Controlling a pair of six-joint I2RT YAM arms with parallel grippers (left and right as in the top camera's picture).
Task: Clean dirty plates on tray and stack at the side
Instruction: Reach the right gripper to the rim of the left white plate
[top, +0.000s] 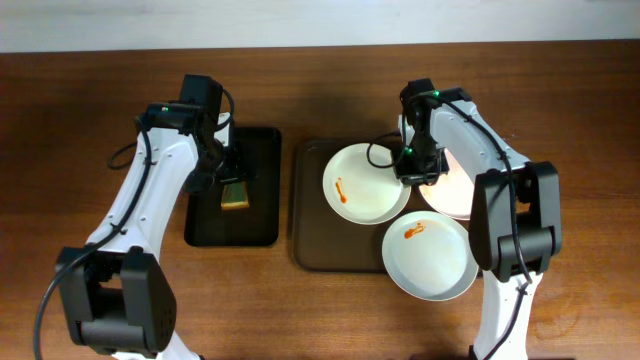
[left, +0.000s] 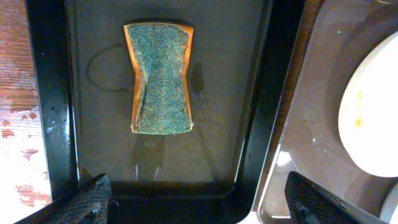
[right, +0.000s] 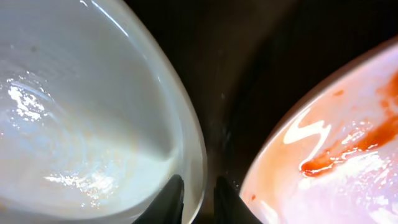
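We see the large dark brown rectangular tray (top: 305, 240) on the wooden table (top: 80, 100), and it carries three round shallow white plates. The far-left white plate (top: 370, 190) has a thin orange streak. The far-right white plate (top: 455, 195) is half hidden under the right arm and shows a red sauce smear in the right wrist view. The near white plate (top: 435, 265) also has an orange smear and lies partly over the near rim of the tray.

The right gripper (right: 199, 202) stands between the two far plates. Its jaws are nearly together and the rim of the far-left white plate passes between them, so they pinch this rim.

Beside the brown tray lies the narrower black tray (top: 260, 225), holding a sponge with a green scouring face and an orange body (left: 161, 78). The left gripper (left: 202, 202) hangs over this tray, its jaws released and spread wide, apart from the sponge
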